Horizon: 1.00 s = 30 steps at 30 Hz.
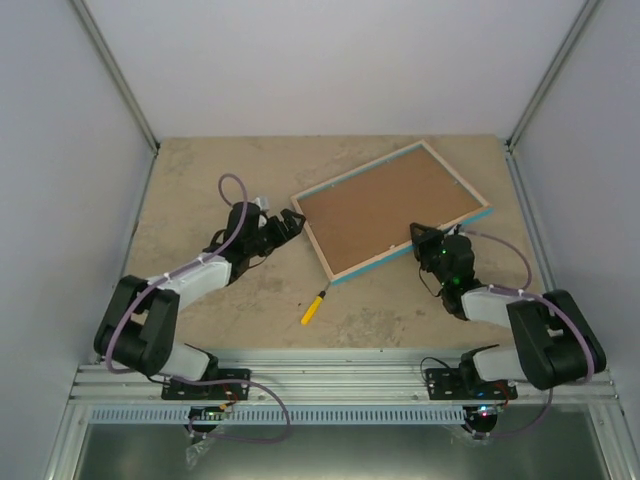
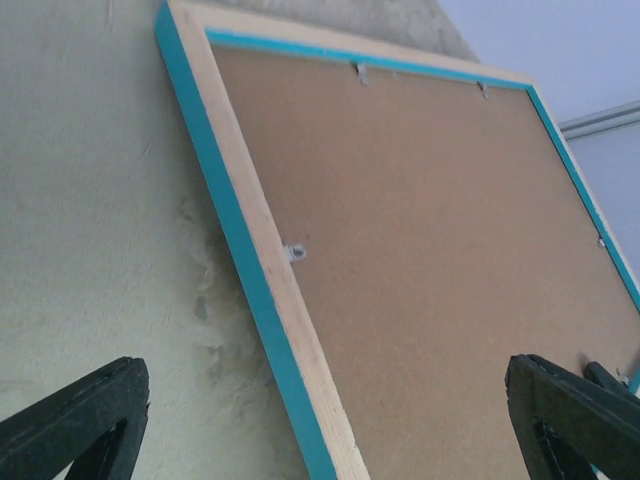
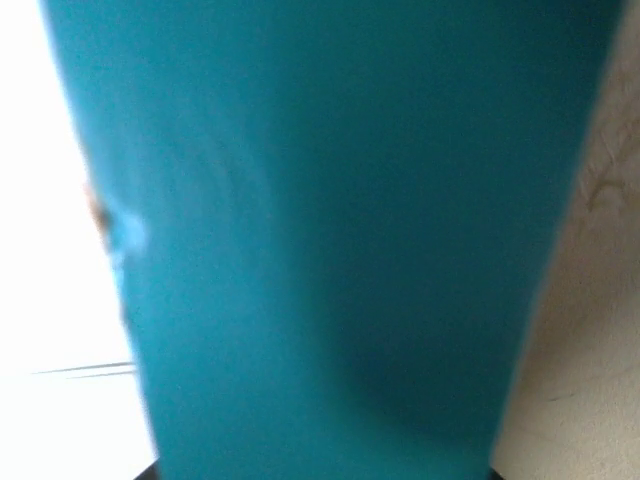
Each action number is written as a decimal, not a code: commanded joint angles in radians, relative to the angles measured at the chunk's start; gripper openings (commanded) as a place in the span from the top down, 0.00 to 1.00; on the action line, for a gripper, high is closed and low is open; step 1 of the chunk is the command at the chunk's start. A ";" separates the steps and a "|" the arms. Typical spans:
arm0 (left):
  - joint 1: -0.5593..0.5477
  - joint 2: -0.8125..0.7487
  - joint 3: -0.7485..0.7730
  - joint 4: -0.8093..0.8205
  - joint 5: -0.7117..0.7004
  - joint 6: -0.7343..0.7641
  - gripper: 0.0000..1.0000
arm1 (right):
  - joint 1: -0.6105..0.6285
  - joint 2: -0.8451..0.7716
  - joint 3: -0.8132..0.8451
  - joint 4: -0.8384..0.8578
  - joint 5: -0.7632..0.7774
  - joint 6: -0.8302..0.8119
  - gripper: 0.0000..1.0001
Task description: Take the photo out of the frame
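Photo not visible from any view: the frame (image 2: 285, 290) is back-up over the far right part of the table (image 1: 200, 180), its near edge raised, and the brown backing board (image 1: 390, 205) covers its opening, with small metal clips (image 2: 295, 251) at the rim. Right wrist view is almost wholly blocked by a blurred turquoise surface, with glare at its left and a strip of table at its right. No fingers can be made out there, so I cannot tell how the right gripper (image 1: 420, 235) stands; it sits at the frame's near edge. Left gripper (image 1: 289, 223) is released, fingers (image 2: 85, 415) spread wide, just beside the frame's left corner. Yellow pen-like tool (image 1: 314, 308) lies near the frame, detail unclear. Tabletop is mottled beige, enclosed by plain pale walls (image 1: 330, 60).
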<state>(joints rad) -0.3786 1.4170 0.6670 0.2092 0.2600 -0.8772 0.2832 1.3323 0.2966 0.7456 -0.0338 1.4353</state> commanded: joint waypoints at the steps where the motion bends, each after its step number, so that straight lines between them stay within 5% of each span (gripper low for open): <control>1: 0.003 0.053 -0.029 0.118 0.071 -0.062 0.01 | 0.051 0.090 0.037 0.057 0.119 0.021 0.99; 10: 0.003 0.178 -0.057 0.259 0.161 -0.137 0.05 | 0.106 0.214 0.091 0.058 0.101 0.054 0.89; 21: 0.004 0.266 -0.103 0.487 0.263 -0.269 0.23 | 0.149 0.279 0.151 0.007 -0.009 0.015 0.57; 30: 0.027 0.268 -0.139 0.558 0.249 -0.311 0.31 | 0.147 0.127 0.160 -0.202 -0.043 -0.130 0.28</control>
<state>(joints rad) -0.3695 1.6894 0.5385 0.6464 0.4908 -1.1572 0.4271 1.5455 0.4145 0.6281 -0.0608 1.4059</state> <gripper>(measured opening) 0.699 0.676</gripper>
